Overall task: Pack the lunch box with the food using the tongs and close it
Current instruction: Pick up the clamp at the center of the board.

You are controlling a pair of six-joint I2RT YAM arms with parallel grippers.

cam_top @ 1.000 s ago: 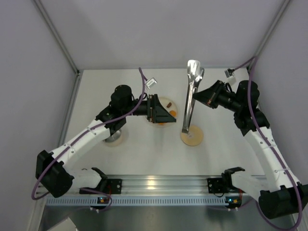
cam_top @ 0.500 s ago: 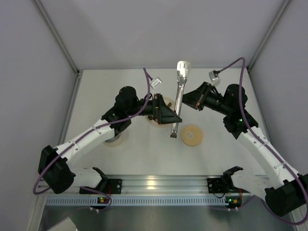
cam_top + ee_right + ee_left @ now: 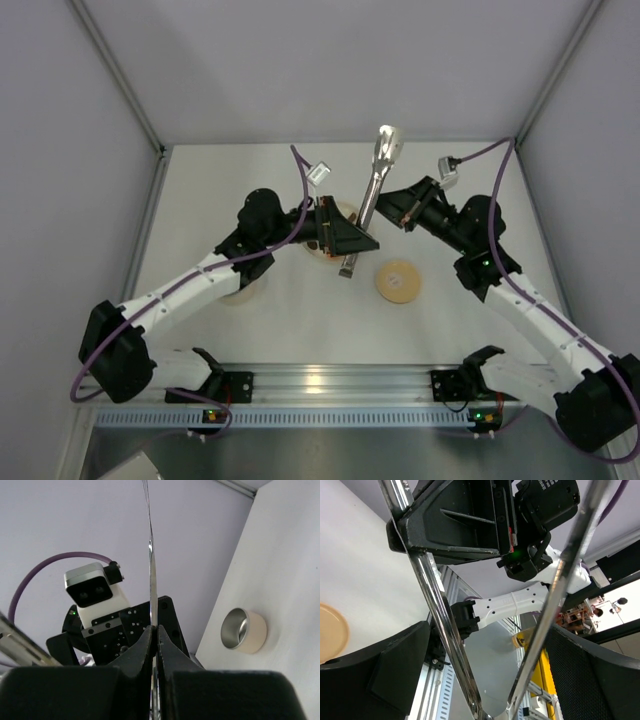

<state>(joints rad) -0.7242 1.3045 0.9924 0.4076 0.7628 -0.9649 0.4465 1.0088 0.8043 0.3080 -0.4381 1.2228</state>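
My right gripper (image 3: 386, 207) is shut on the long silvery tongs (image 3: 372, 190), pinching one thin arm (image 3: 152, 575) between its fingers (image 3: 155, 630). The tongs slant from the back wall down toward my left gripper (image 3: 352, 240). That gripper (image 3: 485, 645) is open, and both tongs arms (image 3: 440, 625) pass between its fingers without being squeezed. The steel lunch box (image 3: 243, 630) stands open at the left, mostly under the left arm (image 3: 238, 290). Its tan lid (image 3: 398, 281) lies flat in the middle. The food is partly hidden beneath the left gripper.
A cream plate (image 3: 346, 208) peeks out from under the left gripper. The aluminium rail (image 3: 330, 382) with both arm bases runs along the near edge. Grey walls close the table at the back and both sides.
The right gripper carried the tongs leftward, off the tan lid. The left gripper rose and shifted right, so the tongs' lower end now sits between its open fingers.
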